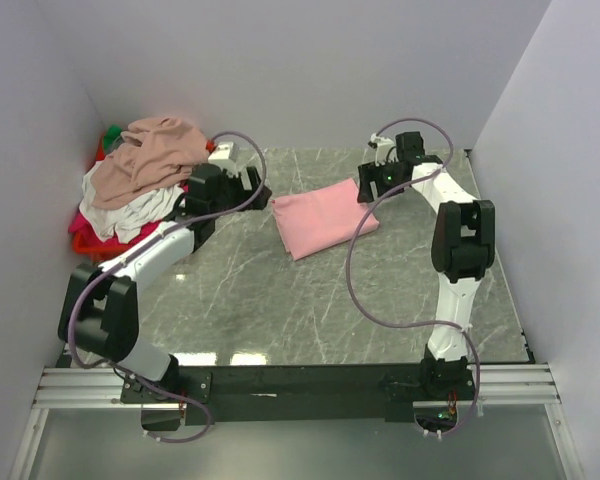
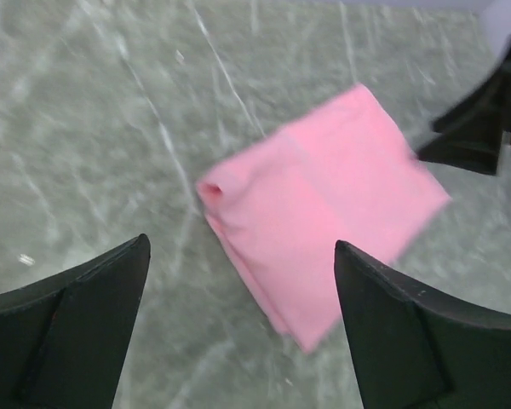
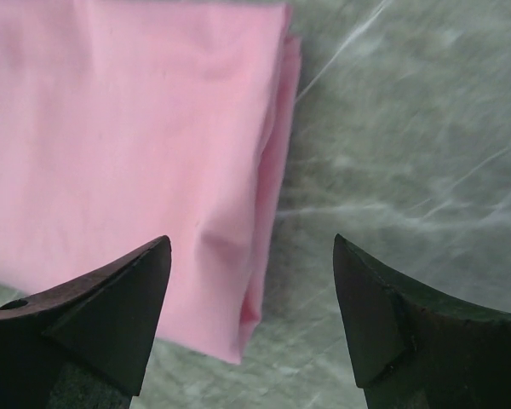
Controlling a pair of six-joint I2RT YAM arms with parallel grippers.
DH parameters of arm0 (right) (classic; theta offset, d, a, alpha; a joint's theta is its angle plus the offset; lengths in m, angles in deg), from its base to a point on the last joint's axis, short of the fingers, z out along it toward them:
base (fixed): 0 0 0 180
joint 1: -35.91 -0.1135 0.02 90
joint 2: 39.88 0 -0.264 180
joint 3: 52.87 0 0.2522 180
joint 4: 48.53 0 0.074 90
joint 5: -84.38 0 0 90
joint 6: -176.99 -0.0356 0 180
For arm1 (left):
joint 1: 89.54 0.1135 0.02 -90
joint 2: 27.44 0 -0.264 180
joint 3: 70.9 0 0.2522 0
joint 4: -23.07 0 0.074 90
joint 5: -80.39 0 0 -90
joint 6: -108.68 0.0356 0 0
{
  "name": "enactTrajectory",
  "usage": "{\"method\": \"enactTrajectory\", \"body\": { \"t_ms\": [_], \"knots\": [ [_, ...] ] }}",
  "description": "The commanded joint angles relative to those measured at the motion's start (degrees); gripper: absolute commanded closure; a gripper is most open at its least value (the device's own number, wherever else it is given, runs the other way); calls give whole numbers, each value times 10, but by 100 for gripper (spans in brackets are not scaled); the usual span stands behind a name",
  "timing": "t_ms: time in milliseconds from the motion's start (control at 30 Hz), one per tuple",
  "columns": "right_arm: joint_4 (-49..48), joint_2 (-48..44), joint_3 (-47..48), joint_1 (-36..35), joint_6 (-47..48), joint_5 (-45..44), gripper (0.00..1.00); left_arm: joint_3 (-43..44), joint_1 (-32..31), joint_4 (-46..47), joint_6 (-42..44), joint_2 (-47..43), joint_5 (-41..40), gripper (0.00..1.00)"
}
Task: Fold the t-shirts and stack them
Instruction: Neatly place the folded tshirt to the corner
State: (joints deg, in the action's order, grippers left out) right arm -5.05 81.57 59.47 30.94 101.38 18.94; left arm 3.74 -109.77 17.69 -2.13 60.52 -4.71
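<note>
Left wrist: left fingers [image 2: 85,315] wide, empty; folded pink t-shirt [image 2: 324,230] ahead between them on bench [image 2: 85,128]. Right wrist: right fingers [image 3: 111,315] wide, empty; shirt's edge ahead-left. Overhead: one folded, heaped t-shirts [image 1: 145,170] left of left fingers awaiting folding, stacking.

No writing, label, brand or number can be read in any of the three views. The folded pink t-shirt [image 1: 323,218], the heap of shirts [image 1: 145,170] and the grey marble-patterned table [image 1: 280,300] show only plain surfaces.
</note>
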Motion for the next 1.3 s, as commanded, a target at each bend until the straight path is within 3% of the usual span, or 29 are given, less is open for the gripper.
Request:
{"method": "enactTrajectory", "body": {
  "t_ms": [0,100,333,400,467,633,867,1000,1167,1200,1233,1267],
  "knots": [
    [59,32,24,-9,-30,58,17,-65,-2,-27,-69,-35,90,8],
    [102,69,74,-9,-42,70,17,-99,-2,-35,-84,-90,101,9],
    [181,129,116,-7,-53,109,38,-157,-1,-80,-77,-195,85,8],
    [191,134,120,-6,-52,112,58,-171,-1,-82,-81,-218,88,8],
    [217,138,136,1,-51,117,99,-177,-1,-82,-83,-232,88,9],
    [228,103,133,46,-38,85,100,-189,-1,-123,-75,-287,75,8],
    [269,83,171,158,41,-89,100,-219,-1,-126,-79,-343,93,9],
    [238,89,199,199,72,-221,100,-233,-1,-120,-76,-353,99,8],
    [181,96,216,217,96,-322,100,-231,-1,-126,-69,-348,106,9],
    [175,99,222,217,99,-331,95,-231,-1,-124,-69,-348,108,9],
    [167,99,224,216,106,-344,67,-233,-1,-123,-70,-349,108,9],
    [163,98,227,214,108,-350,55,-233,-1,-122,-70,-351,108,9]
  ]
}}
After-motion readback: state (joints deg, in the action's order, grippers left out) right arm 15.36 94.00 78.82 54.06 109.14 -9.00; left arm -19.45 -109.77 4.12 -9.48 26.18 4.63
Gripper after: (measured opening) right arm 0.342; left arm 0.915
